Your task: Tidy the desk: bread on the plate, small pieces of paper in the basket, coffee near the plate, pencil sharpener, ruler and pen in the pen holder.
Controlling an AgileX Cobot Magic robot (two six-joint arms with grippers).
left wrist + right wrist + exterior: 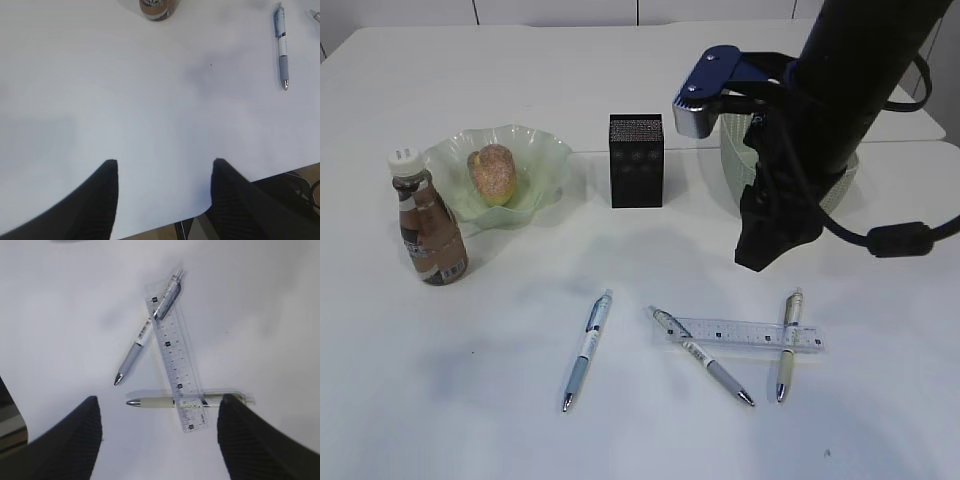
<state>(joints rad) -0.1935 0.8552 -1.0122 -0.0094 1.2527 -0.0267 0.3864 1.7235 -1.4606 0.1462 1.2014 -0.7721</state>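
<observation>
The bread lies on the green wavy plate. The coffee bottle stands just left of the plate. A blue pen, a grey pen, a cream pen and a clear ruler lie on the front of the desk. The ruler crosses the grey and cream pens. The black pen holder stands at the middle back. My right gripper is open and empty above the cream pen and the ruler. My left gripper is open and empty over the desk's front edge. No pencil sharpener or paper pieces show.
A pale green basket stands at the back right, mostly hidden behind my right arm. The left wrist view shows the coffee bottle's base and the blue pen far ahead. The desk's front edge lies below the left jaws.
</observation>
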